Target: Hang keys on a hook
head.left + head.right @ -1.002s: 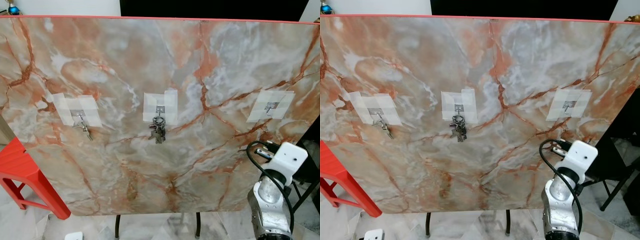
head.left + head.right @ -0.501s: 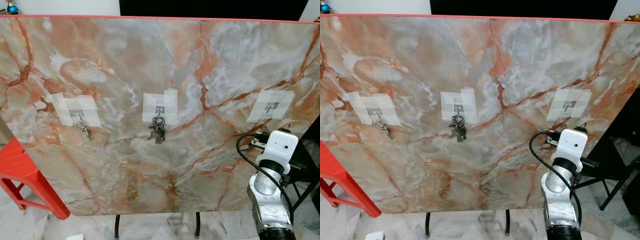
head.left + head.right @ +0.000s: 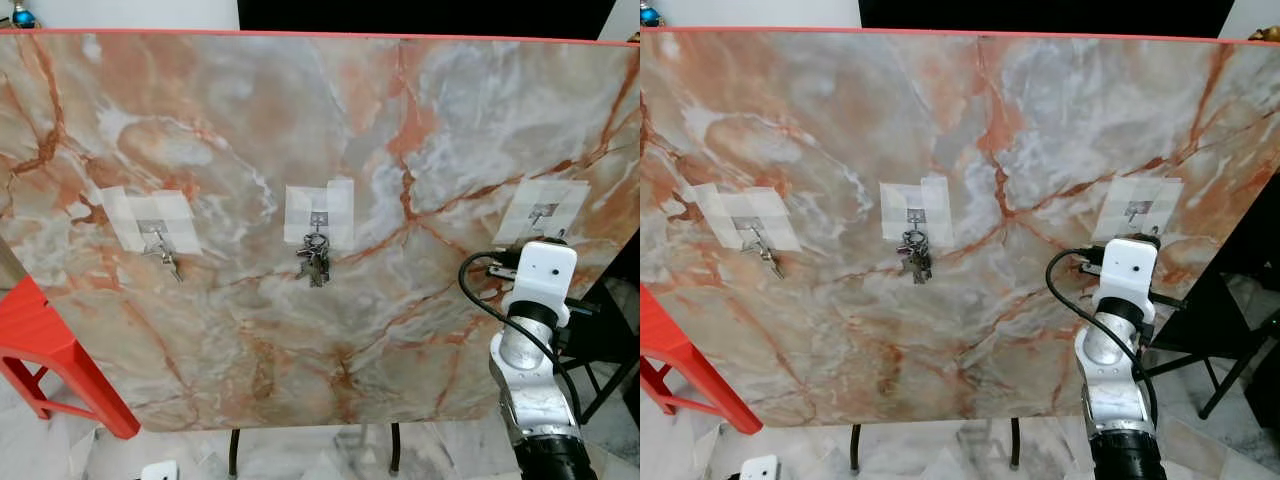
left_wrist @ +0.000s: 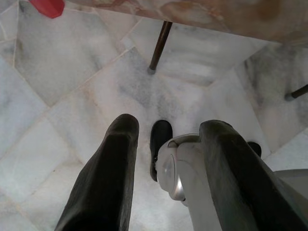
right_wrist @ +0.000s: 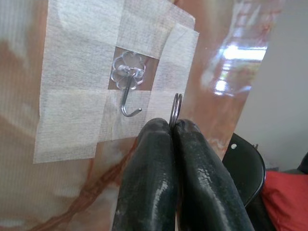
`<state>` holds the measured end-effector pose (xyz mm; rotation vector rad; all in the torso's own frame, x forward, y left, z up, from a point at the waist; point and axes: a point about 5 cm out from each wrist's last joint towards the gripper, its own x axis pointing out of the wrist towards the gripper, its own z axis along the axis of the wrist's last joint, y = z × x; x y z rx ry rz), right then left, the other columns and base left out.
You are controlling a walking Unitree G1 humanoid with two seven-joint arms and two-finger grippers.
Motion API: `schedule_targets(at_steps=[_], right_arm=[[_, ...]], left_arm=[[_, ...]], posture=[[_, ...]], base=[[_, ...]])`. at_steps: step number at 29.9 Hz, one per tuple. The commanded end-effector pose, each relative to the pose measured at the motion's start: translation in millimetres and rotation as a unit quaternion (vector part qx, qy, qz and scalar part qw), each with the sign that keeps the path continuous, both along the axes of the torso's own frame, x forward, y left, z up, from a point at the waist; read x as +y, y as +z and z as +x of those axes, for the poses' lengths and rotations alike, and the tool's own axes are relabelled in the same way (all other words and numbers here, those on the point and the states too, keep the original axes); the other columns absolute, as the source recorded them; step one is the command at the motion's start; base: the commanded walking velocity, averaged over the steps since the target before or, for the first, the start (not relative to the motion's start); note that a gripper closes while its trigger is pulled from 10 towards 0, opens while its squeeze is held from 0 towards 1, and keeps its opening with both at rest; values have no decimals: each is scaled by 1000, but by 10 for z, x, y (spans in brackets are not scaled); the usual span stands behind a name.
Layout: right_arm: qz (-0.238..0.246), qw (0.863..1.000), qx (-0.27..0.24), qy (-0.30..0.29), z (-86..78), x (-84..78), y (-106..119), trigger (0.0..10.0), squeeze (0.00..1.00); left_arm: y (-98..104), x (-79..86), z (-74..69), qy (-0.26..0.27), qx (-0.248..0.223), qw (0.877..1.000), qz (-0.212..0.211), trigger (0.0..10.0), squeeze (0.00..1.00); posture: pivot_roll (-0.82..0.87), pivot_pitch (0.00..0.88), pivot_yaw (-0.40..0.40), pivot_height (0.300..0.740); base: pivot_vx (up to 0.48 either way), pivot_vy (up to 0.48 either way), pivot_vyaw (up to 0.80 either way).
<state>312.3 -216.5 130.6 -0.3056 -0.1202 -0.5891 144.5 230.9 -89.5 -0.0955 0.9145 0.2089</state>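
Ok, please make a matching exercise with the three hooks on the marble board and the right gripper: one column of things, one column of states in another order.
Things
1. left hook
2. middle hook
3. right hook
4. right gripper

States
A. bare, nothing hanging on it
B. carries a thick bunch of keys
C. shut on a key ring
D. carries a few small keys

Pairs: 1-D, 2-B, 3-A, 4-C
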Motion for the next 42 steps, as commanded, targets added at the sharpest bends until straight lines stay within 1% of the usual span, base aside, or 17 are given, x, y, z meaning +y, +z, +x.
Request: schedule_targets(at_steps=[1,5,10,13,18,21,22,24,26,30,34,36,42], right_arm=[[-8,1000,8,0,32,-18,15,10000,0],[-20,1000,18,13,62,22,5,10000,0],[-21,999,27,13,69,30,-19,10000,0],[-26,999,27,11,70,25,-15,10000,0],[-31,999,25,6,75,4,2,10000,0],[-31,999,18,-1,74,-11,24,10000,0],[-27,1000,9,-10,65,-28,47,10000,0],[-29,999,8,-13,61,-34,49,10000,0],[-32,999,11,-19,49,-42,35,10000,0],[-32,999,20,-10,66,-19,14,10000,0],[-36,999,27,1,106,3,12,10000,0],[-42,998,38,10,133,13,-2,10000,0],[-49,998,40,15,153,29,4,10000,0]], left_arm=[[-14,2,-31,0,9,1000,2,10000,0],[-22,-12,-44,0,10,1000,3,10000,0],[-27,-7,-64,1,11,1000,3,10000,0],[-27,31,-95,2,12,1000,4,10000,0],[-13,157,-163,7,13,1000,8,10000,0],[-10,177,-171,9,13,1000,8,10000,0],[-9,180,-172,9,13,1000,8,10000,0],[-9,176,-167,9,13,1000,7,10000,0],[-10,153,-146,7,13,1000,6,10000,0],[-20,65,-98,3,13,1000,3,10000,0],[-49,-74,-85,-3,15,1000,-3,10000,0],[-57,-126,-76,-4,15,1000,-5,10000,0],[-63,-152,-74,-2,16,1000,-5,10000,0]], posture=[[43,0,-56,735],[47,0,-56,735],[50,0,-57,735],[50,0,-56,735],[47,0,-55,735],[49,0,-58,735],[49,0,-58,735],[49,0,-58,735],[48,0,-58,735],[49,0,-57,735],[49,0,-58,735],[49,0,-58,735],[55,0,-62,735]], base=[[0,0,0],[0,0,0],[0,0,0],[0,0,0],[0,0,0],[0,0,0],[0,0,0],[0,0,0],[0,0,0],[0,0,0],[0,0,0],[0,0,0],[0,0,0]])
